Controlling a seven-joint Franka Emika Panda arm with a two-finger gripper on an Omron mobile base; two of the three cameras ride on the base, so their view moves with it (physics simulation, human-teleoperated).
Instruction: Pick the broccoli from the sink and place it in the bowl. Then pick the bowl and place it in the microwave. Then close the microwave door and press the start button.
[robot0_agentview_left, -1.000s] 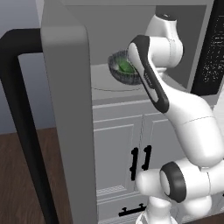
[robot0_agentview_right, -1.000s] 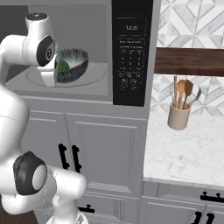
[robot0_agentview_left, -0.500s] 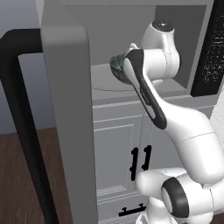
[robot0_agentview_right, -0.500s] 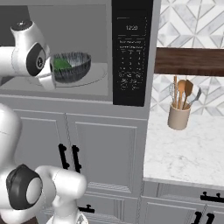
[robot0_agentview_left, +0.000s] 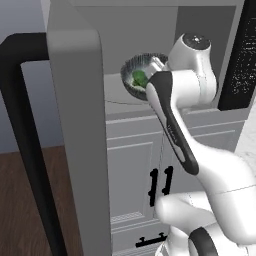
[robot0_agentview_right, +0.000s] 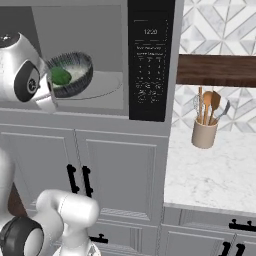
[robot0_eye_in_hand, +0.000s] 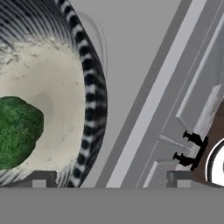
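Observation:
The microwave (robot0_agentview_right: 150, 60) stands open, its pale cavity facing me. Inside, the bowl (robot0_agentview_right: 75, 74) rests at the left of the turntable (robot0_agentview_right: 107, 82) and looks tipped toward the front, with the green broccoli (robot0_agentview_right: 60, 76) in it. From the hand view, the striped bowl (robot0_eye_in_hand: 94, 100) and the broccoli (robot0_eye_in_hand: 17, 131) are very close. My gripper (robot0_eye_in_hand: 109, 179) is open, its two tips wide apart on either side of the bowl's rim. The microwave door (robot0_agentview_left: 75, 125) is swung out to the left, with its black bar handle (robot0_agentview_left: 25, 130) nearest the camera. The sink is out of view.
Grey cabinet doors (robot0_agentview_right: 120, 175) with black handles sit below the microwave. To the right are a marble counter (robot0_agentview_right: 210, 170), a beige utensil holder (robot0_agentview_right: 205, 132) and a dark wooden shelf (robot0_agentview_right: 220, 70). The open door blocks the left side.
The fingers have spread apart off the bowl's rim. The arm's upper joints have swung lower, while the bowl with the broccoli stays inside the microwave.

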